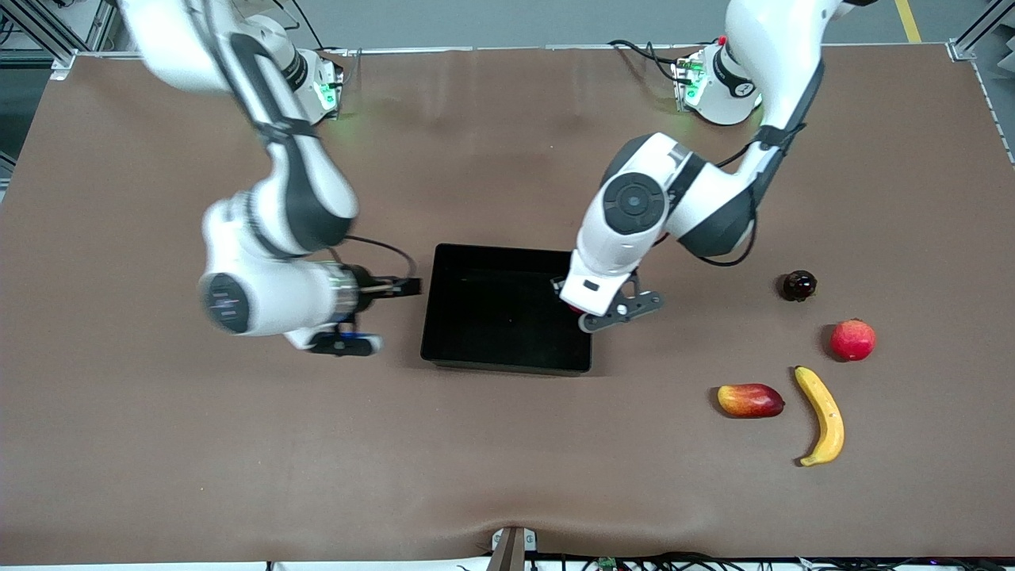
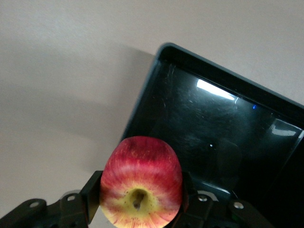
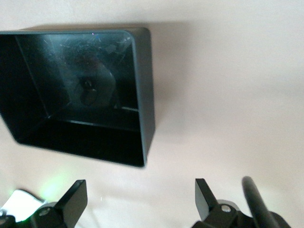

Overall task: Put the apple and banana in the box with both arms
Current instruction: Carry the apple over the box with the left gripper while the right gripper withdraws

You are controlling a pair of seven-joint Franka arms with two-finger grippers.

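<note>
My left gripper (image 1: 575,305) is shut on the apple (image 2: 141,183), which is red with yellow streaks and shows its stem dimple. It holds it in the air over the wall of the black box (image 1: 507,366) at the left arm's end. The box also shows in the left wrist view (image 2: 213,123) and in the right wrist view (image 3: 142,95), with nothing inside. My right gripper (image 1: 400,287) is open and empty, high beside the box at the right arm's end; its fingers (image 3: 76,197) stand wide apart. The banana (image 1: 823,414) lies on the table toward the left arm's end, nearer the front camera.
A red-yellow mango-like fruit (image 1: 750,400) lies beside the banana. A pink-red round fruit (image 1: 852,339) and a small dark round fruit (image 1: 798,285) lie farther from the front camera than the banana. The brown table (image 1: 238,444) stretches around the box.
</note>
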